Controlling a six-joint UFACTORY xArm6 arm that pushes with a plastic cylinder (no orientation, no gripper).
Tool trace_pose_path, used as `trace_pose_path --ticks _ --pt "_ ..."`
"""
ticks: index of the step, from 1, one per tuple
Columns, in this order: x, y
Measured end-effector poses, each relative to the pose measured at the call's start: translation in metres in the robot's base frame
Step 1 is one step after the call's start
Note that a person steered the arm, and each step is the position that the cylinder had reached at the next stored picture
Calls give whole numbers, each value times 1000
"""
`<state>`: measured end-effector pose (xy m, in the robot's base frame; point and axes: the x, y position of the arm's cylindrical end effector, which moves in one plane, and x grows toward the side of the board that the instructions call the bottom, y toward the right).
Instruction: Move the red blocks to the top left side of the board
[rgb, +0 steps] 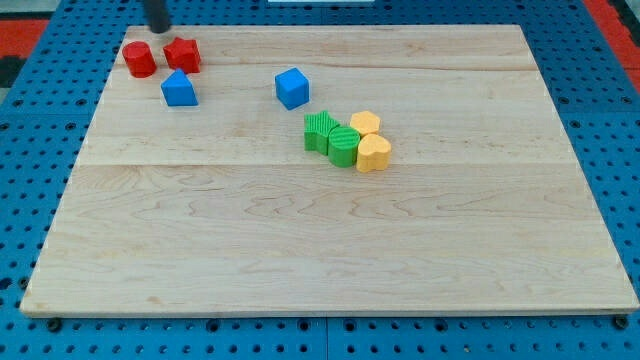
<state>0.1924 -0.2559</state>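
Note:
Two red blocks sit at the board's top left: a red round block (140, 59) and a red star-like block (183, 54) just to its right, with a small gap between them. My tip (158, 27) is at the view's top, just above and between the two red blocks, near the board's top edge. It does not touch either block.
A blue block (179, 89) lies just below the red pair. A blue cube (292, 88) sits to the right. Two green blocks (321, 130) (343, 145) and two yellow blocks (365, 123) (374, 153) cluster near the middle. The wooden board (320, 250) lies on a blue pegboard.

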Motion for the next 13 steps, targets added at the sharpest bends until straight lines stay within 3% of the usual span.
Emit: trace_pose_path --ticks 1,2,3,5,8,9,10,11,13 --pt "53 3" --pt "70 46" --pt "70 51" --pt "78 146" --pt "83 94" --pt "104 62" --pt "157 54" --pt "176 60" --pt "177 32"
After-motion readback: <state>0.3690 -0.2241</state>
